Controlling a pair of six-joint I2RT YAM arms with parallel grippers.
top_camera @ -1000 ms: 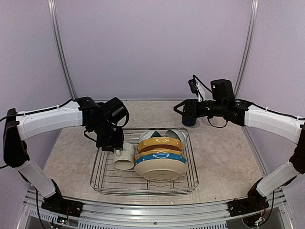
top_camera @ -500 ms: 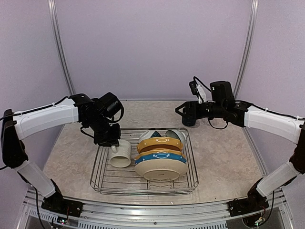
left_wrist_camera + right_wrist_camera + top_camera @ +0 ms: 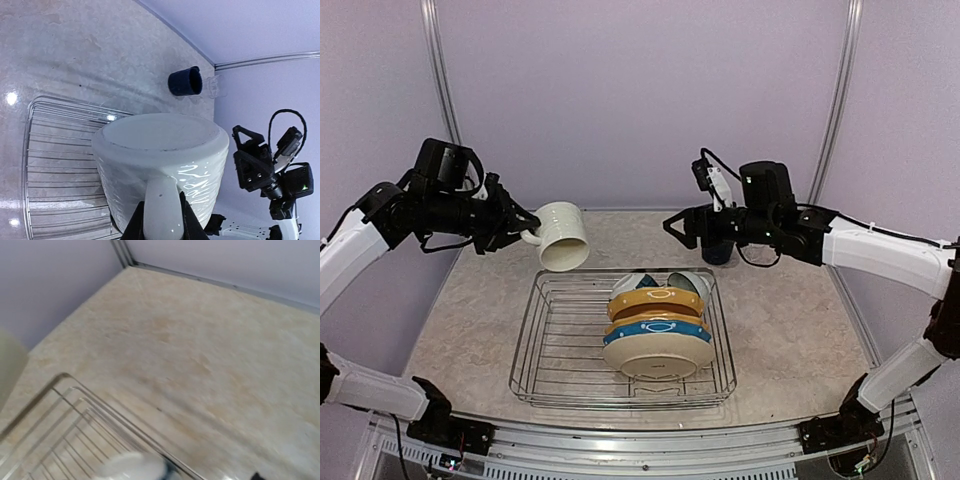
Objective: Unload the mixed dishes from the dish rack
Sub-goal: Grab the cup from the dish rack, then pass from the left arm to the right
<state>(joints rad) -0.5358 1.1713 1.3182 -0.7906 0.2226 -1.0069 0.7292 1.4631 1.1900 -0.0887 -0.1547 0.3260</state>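
My left gripper (image 3: 525,234) is shut on the handle of the cream mug (image 3: 563,236) and holds it tilted in the air above the far-left corner of the dish rack (image 3: 524,368). The left wrist view shows the mug (image 3: 160,165) with its handle between the jaws. Standing in the rack are a mustard yellow plate (image 3: 655,299), a blue-rimmed plate (image 3: 655,329), a cream patterned plate (image 3: 658,356) and a teal-and-white bowl (image 3: 688,284). My right gripper (image 3: 678,226) is open and empty above the table behind the rack. The navy mug (image 3: 718,252) stands on the table under the right arm.
The navy mug (image 3: 184,82) has a clear glass tumbler (image 3: 212,86) beside it by the back wall. The right wrist view is blurred: it shows the rack's far corner (image 3: 65,405), the bowl (image 3: 132,467) and bare table (image 3: 200,350). Walls close in the back and sides.
My left arm has lifted the cream mug out of the rack, up and to the left. My right arm has swung a little left, away from the navy mug.
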